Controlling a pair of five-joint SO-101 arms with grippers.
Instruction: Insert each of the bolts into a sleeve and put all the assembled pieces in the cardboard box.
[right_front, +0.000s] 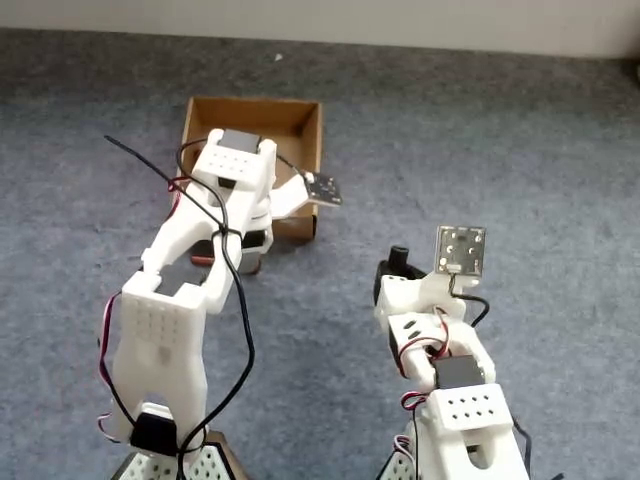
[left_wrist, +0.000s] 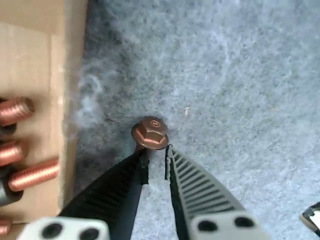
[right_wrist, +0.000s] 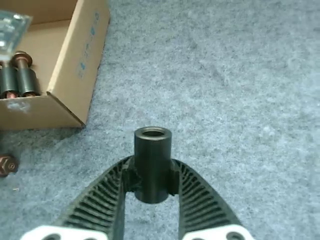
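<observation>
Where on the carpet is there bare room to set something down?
Widest: the carpet right of the box and beyond the right gripper with its sleeve. Also the strip left of the left arm, and the gap between the arms. Crowded: the box's near corner, where the left gripper sits at the bolt; the box holds assembled pieces.

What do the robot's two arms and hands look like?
The left arm and right arm are blocky white plastic shells with grids of small holes, joined by black motors. Loose black cables and thin red-and-white wires run along them. The left hand and right hand are dark ribbed pincers tapering to tips, on white bases with screw holes.
</observation>
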